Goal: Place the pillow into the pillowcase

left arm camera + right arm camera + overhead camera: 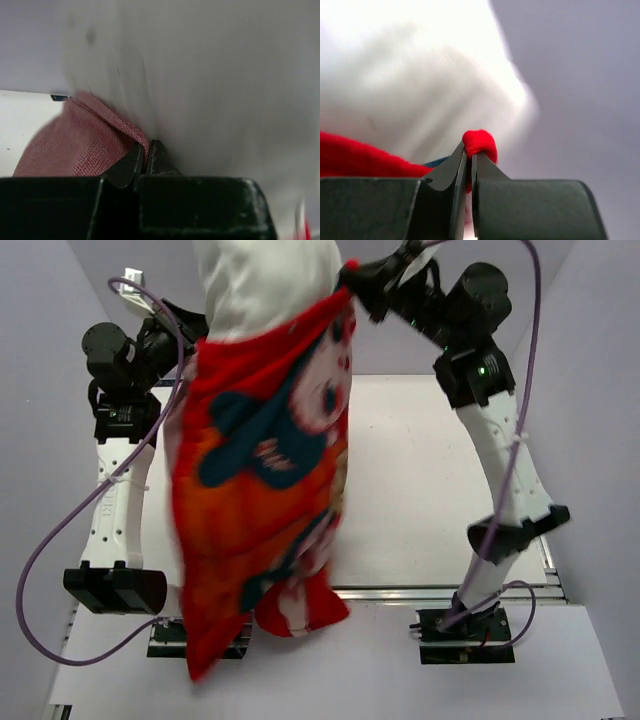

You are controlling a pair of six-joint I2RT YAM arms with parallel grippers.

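Note:
The red pillowcase [262, 480] with cartoon faces hangs in the air between my two arms, its bottom near the table's front edge. The white pillow [265, 280] stands in its open top and sticks out above the rim. My left gripper [188, 340] is shut on the left rim of the pillowcase; the left wrist view shows pinkish-red cloth [85, 145] pinched between the jaws [147, 150], the pillow [215, 90] beside it. My right gripper [352, 285] is shut on the right rim; the right wrist view shows red cloth [480, 142] clamped at the tips [471, 155], the pillow [420, 85] behind.
The white table [430, 470] lies below the hanging pillowcase. Purple cables [60, 530] loop from both arms. Grey walls stand on both sides. The arm bases [460, 625] sit at the near edge.

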